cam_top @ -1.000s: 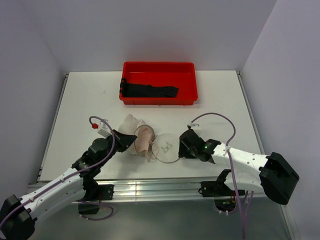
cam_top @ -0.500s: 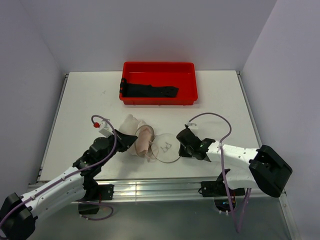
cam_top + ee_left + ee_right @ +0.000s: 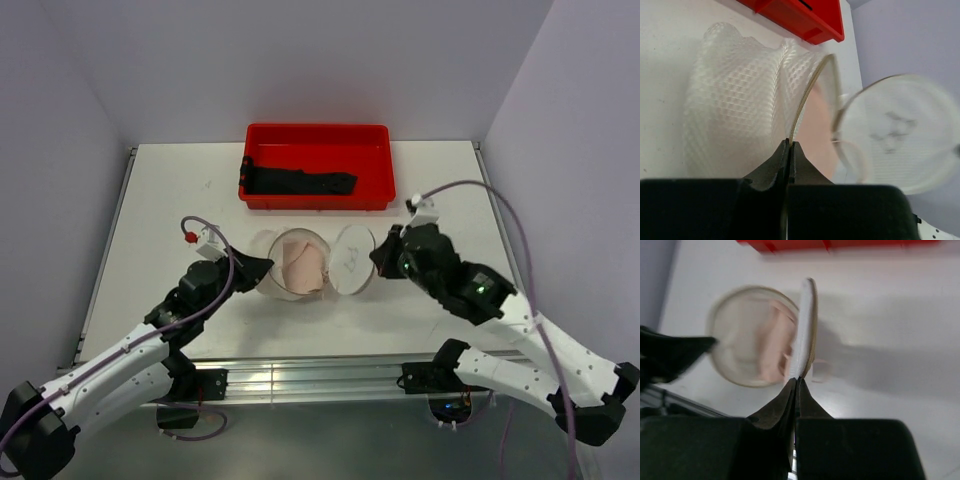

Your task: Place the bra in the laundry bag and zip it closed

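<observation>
left tool (image 3: 789, 146) clamped on laundry bag (image 3: 735, 100) rim, right tool (image 3: 796, 381) clamped on lid (image 3: 352, 260) edge. bra (image 3: 303, 264) inside bag, mid table (image 3: 160, 200). Straps hidden, zip pull unreadable, wrist views blurred.

Bra (image 3: 300, 265) mostly hidden inside laundry bag (image 3: 735, 100); lid (image 3: 895, 132) blurred.

My left arm reaches in from the near left. My left gripper (image 3: 262, 266) is pinched tight on the rim of the laundry bag (image 3: 735, 110). My right arm bends in from the near right, with my right gripper (image 3: 380, 255) pinched tight on the bag's lid edge.
</observation>
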You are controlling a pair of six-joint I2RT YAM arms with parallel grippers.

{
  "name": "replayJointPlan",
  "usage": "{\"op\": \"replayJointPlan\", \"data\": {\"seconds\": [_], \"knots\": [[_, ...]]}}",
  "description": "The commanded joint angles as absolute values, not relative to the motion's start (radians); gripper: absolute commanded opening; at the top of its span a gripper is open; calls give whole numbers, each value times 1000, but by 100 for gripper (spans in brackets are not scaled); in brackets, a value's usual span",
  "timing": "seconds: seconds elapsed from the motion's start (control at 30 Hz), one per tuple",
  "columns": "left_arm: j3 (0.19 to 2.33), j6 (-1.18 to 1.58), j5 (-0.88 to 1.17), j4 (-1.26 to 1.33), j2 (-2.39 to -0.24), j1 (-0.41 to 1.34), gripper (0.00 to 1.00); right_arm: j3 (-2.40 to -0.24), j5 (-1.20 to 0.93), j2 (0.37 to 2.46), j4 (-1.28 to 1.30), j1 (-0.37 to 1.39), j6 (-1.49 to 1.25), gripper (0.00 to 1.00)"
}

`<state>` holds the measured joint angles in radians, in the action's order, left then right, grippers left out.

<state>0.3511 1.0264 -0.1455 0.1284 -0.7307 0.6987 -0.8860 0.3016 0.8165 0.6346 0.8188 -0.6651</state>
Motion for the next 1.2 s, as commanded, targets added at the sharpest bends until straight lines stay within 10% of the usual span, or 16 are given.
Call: {"op": "replayJointPlan", "data": {"seconds": [0.0, 1.17], "knots": [[394, 989, -114, 109, -770, 692, 0, -1179, 287, 906, 853, 841, -539, 0], [351, 1008, 40, 98, -706, 692, 0, -1221, 403, 1072, 650, 779, -488, 0]]}}
